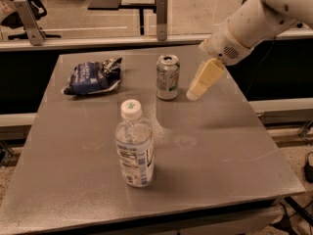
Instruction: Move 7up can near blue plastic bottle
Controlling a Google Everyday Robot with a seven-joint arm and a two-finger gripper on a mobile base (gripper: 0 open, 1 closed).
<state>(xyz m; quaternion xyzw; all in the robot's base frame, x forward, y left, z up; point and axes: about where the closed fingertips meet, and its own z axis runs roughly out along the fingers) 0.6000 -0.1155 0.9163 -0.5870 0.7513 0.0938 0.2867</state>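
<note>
likely the 7up can (167, 77) is going to handle as a light thing with thin, smooth metal walls: stiff enough to hold its shape under a moderate squeeze, but prone to denting and to slipping or tipping if nudged off centre. its top is looking opened, so it may be partly empty and lighter yet. the safest hold is appearing to be across the round side wall at mid-height, below the rim. it is standing upright close to the far edge of the table (220, 151), about midway along that edge, showing silver and green with a red mark on the side. the gripper (194, 93) is hanging just right of the can, apart from it, angling down from the far right corner; whether it is wide or narrow cannot be told. the blue plastic bottle (134, 151), clear with a white cap, is standing upright toward the near edge, left of centre, well apart from the can.
</note>
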